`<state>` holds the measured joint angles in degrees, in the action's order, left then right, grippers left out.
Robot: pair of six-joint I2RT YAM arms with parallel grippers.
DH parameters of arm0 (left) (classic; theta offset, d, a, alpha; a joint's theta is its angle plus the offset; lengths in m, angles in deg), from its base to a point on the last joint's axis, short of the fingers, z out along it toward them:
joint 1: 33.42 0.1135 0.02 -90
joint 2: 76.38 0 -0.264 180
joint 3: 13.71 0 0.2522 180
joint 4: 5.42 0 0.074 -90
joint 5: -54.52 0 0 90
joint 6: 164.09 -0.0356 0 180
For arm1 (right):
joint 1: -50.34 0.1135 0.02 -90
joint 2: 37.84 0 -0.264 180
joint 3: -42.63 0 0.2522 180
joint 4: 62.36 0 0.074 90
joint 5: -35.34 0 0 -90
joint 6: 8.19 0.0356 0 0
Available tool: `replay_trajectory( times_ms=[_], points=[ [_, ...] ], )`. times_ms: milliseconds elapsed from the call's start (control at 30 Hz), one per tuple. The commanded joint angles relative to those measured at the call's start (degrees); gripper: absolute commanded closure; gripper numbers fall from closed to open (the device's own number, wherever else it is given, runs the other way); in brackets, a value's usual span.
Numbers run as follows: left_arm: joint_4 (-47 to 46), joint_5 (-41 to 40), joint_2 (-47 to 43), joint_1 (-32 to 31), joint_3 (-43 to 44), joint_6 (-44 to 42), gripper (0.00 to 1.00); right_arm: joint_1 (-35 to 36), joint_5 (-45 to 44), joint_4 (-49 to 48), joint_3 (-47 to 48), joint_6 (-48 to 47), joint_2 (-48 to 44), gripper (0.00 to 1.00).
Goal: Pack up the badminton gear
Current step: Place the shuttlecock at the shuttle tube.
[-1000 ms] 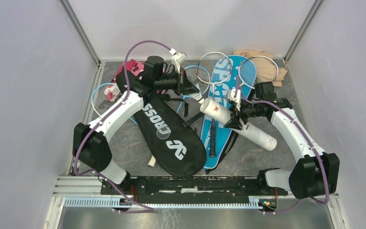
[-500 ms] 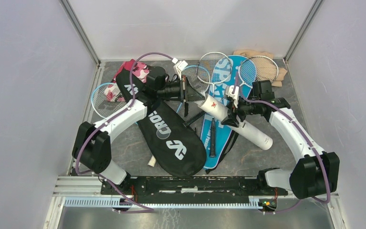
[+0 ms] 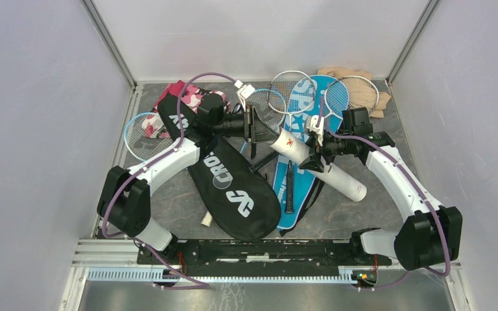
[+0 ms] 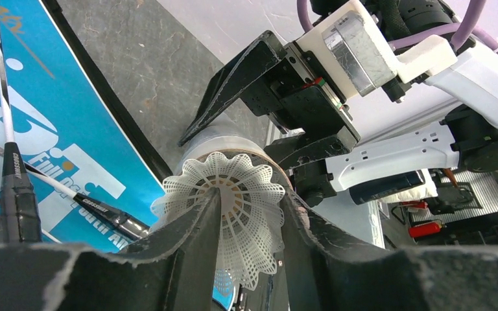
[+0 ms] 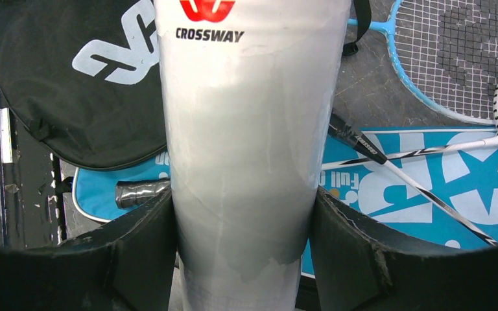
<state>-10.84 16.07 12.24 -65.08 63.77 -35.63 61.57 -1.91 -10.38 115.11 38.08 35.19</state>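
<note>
I see grey counter | black cover lying diagonally left of centre, touching blue cover beside it | blue racket far left, partly under black cover | pink cloth back left | beige cloth back right corner

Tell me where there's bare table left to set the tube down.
Bare table shows near right, bordered by the blue racket cover, the white tube and the right arm. A narrower strip lies near left, between the black racket cover and the left arm. The far middle is crowded with rackets and the left gripper opening at the tube's mouth.
</note>
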Motion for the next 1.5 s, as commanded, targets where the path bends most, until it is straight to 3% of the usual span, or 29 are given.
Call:
replay_trajectory(
  times_ms=[0,933,1200,1467],
  points=[
    [-1.66,6.62,-4.16,-1.21,0.50,-2.58,0.52,0.06,-1.68,-1.81,1.92,-0.43,0.22,0.86],
    [8.63,7.23,-7.53,0.45,2.52,-14.86,0.40,0.10,-2.81,0.72,2.14,-3.30,1.47,0.86],
    [13.15,2.06,-6.44,0.28,3.31,-20.89,0.37,0.24,-1.73,2.27,2.89,-3.54,1.15,0.86],
    [17.36,1.81,-4.27,-1.53,4.45,-25.58,0.37,0.45,-1.07,2.91,3.40,-3.56,0.97,0.86]
  ],
)
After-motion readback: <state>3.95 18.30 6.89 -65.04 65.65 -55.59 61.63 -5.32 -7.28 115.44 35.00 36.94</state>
